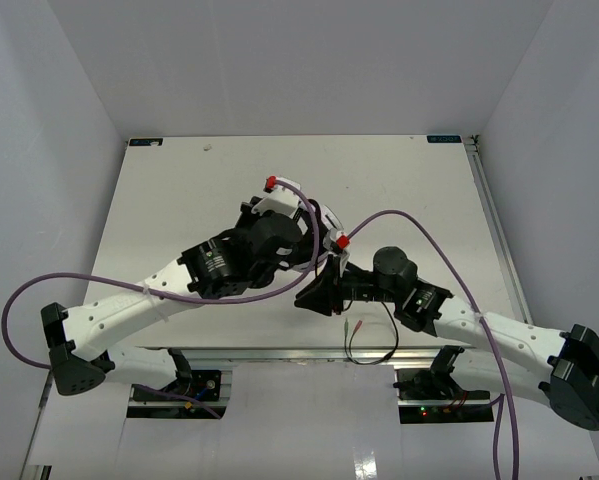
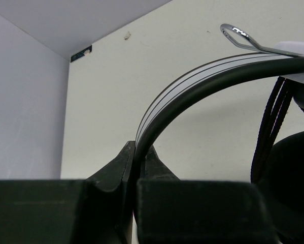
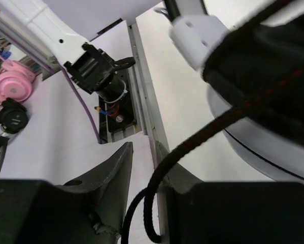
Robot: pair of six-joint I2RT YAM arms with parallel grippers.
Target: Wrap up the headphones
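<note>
My left gripper [image 1: 301, 243] is shut on the striped headband [image 2: 192, 84] of the headphones, which it holds above the table; its jaws [image 2: 140, 148] pinch the band's lower end. An ear cup [image 2: 294, 173] hangs at the right with cord strands [image 2: 273, 114] beside it. My right gripper [image 1: 314, 297] is just below and near of the headphones. Its jaws [image 3: 144, 147] stand apart, and the dark cord [image 3: 192, 140] loops loosely through the gap. The white ear cup [image 3: 263, 145] fills that view's upper right. The cord's loose end [image 1: 391, 325] trails to the table's near edge.
The cord's plugs [image 1: 351, 324] lie near the table's front edge [image 1: 279, 350]. Thick purple robot cables [image 1: 449, 200] arc over both arms. Below the edge are the arm mounts [image 3: 103, 76] and a pink object [image 3: 14, 86] off the table.
</note>
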